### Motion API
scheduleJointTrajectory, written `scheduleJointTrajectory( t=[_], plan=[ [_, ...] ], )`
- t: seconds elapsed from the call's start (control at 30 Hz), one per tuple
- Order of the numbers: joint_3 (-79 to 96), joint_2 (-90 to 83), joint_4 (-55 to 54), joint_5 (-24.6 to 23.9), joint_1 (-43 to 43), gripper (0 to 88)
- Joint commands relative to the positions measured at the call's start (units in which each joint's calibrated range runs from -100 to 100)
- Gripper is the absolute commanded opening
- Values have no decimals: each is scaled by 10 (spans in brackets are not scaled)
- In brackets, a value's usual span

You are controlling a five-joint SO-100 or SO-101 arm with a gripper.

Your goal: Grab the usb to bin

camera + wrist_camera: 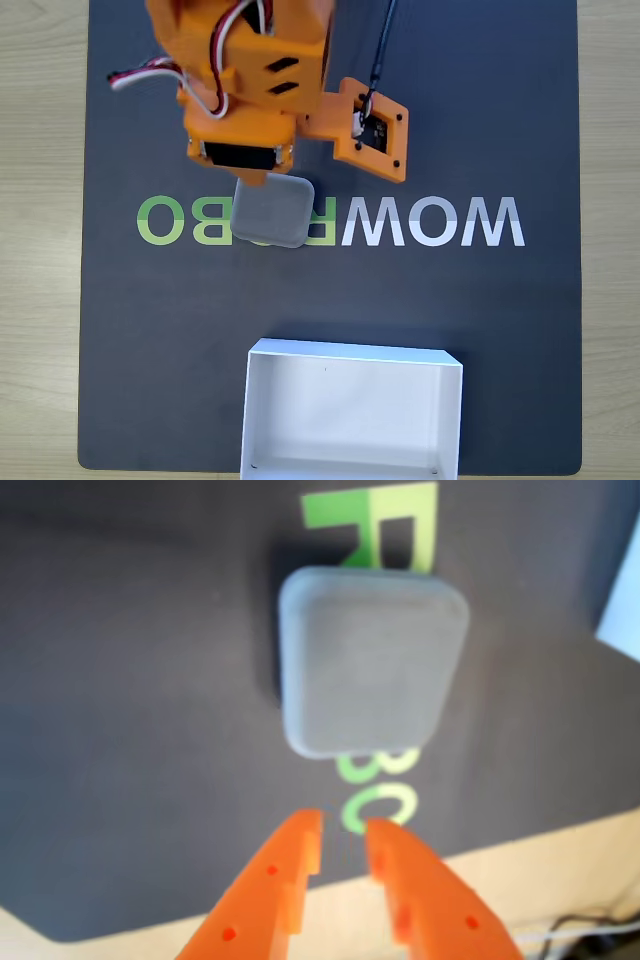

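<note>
Matte grey usb (372, 660), finely grained, no sheen. Orange gripper (343, 832) of layered-looking plastic with a slight gloss; white bin (352, 355) smooth, thin-walled, matte. Dark mat (500, 320) dull and even, on a pale wood-grain worktop (40, 250).

I get even, bright light in the fixed view, sharp throughout; my wrist view is soft, the usb (372, 660) beyond the gripper (345, 842) blurred.

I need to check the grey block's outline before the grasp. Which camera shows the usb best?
The wrist view: the usb shows whole, all four rounded corners clear, though slightly soft. In the fixed view the orange arm covers the block's upper left edge.
</note>
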Motion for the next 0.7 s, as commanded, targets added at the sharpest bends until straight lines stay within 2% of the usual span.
scheduleJointTrajectory(
  t=[0.0,0.17,0.27,0.67],
  plan=[
    [-35,15,31,2,15,210],
    [-34,44,45,2,20,424],
    [-39,71,44,2,12,486],
    [-107,200,38,-2,1,489]
  ],
)
